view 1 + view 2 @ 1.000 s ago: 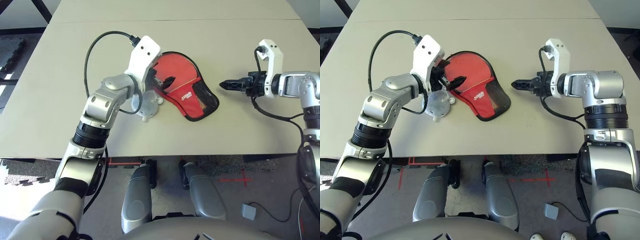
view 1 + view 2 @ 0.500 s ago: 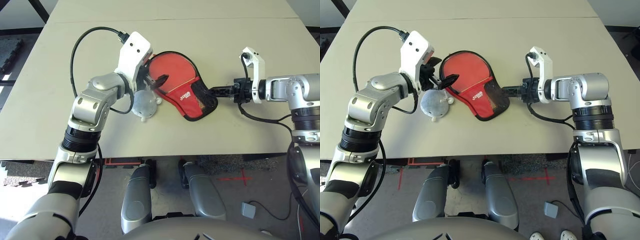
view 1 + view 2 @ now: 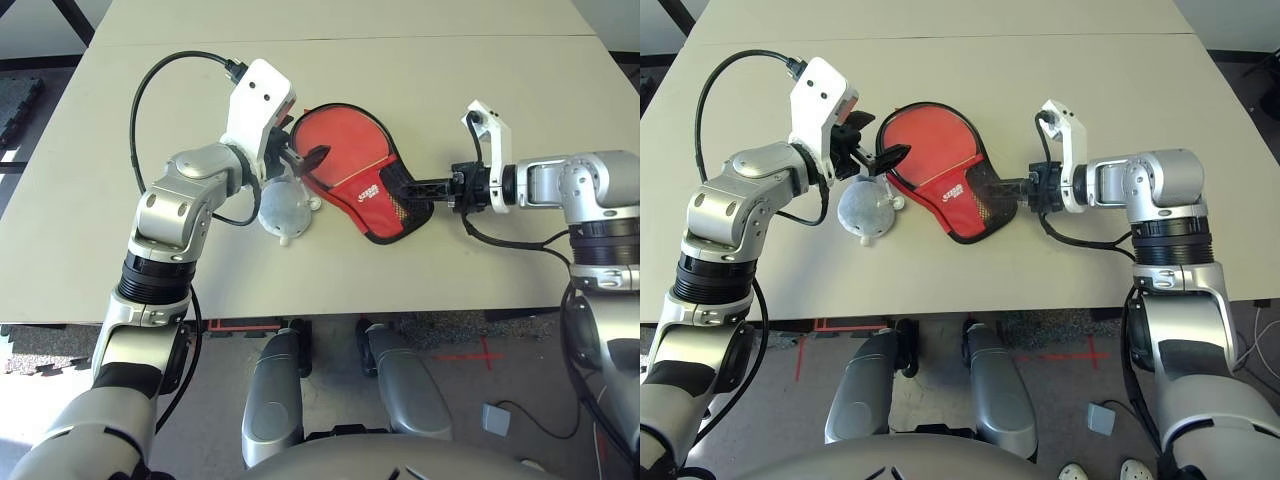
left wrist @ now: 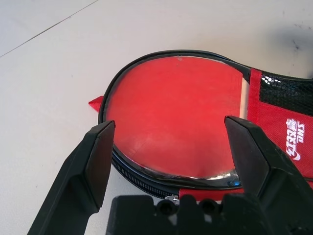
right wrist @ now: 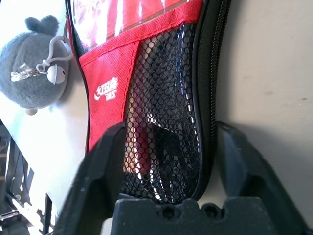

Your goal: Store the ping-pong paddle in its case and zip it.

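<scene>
The case (image 3: 362, 178) lies flat near the middle of the table (image 3: 480, 90), its long axis running diagonally: the round end points away from the robot and toward its left, the narrow mesh-pocket end toward the robot and its right. The ping-pong paddle (image 4: 176, 122) sits inside it, red face showing through the clear plastic window of the round end (a strip of pale wood edge shows beside the mesh). The left gripper (image 3: 306, 160) hovers at the round end, fingers spread wide and holding nothing. The right gripper (image 3: 405, 186) straddles the narrow mesh end, fingers on either side of it; whether they pinch it I cannot tell. A small grey plush toy (image 3: 285, 208) lies just beside the case.
</scene>
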You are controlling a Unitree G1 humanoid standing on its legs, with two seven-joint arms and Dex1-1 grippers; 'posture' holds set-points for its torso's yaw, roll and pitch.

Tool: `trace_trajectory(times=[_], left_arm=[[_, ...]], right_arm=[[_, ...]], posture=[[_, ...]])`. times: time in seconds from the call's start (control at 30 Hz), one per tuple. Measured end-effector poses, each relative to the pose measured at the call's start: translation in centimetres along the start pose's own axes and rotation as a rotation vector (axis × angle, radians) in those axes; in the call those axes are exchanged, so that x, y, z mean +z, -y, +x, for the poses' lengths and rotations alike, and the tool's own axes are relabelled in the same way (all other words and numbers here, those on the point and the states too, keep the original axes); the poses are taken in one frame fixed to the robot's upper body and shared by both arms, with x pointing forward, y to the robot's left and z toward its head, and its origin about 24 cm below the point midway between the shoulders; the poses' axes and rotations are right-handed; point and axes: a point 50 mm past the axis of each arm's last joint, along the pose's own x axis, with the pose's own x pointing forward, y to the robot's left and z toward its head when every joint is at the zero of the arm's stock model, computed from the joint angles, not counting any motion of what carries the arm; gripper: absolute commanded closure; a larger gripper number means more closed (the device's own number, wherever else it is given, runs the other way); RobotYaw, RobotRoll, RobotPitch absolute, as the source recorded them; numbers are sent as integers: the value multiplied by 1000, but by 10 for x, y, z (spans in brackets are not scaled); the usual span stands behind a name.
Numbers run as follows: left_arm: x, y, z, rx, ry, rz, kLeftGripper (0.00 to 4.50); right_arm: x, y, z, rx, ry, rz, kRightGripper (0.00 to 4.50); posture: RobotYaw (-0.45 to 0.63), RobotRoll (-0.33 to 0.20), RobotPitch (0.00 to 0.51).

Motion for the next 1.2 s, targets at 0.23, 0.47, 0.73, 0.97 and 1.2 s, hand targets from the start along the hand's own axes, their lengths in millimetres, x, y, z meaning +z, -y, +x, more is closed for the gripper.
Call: trace_trajectory(times=[0.23, 0.47, 0.73, 0.97, 1.2], left_arm=[[0, -2, -1, 13, 4, -3, 0], [1, -4, -2, 28, 7, -6, 0], [-1, -6, -2, 36, 13, -5, 0], [-5, -11, -3, 47, 12, -18, 0], [-6, -11, -3, 46, 17, -18, 0]], right_arm=[[-7, 2, 0, -2, -34, 37, 4342], [-14, 7, -14, -28, -47, 39, 4452], [-29, 13, -40, -57, -86, 42, 4452], [-46, 20, -67, -97, -128, 62, 4452], [-61, 21, -87, -117, -159, 97, 4452]], posture=[[95, 0, 283], [80, 0, 292], [55, 0, 302], [36, 0, 312], [18, 0, 317]])
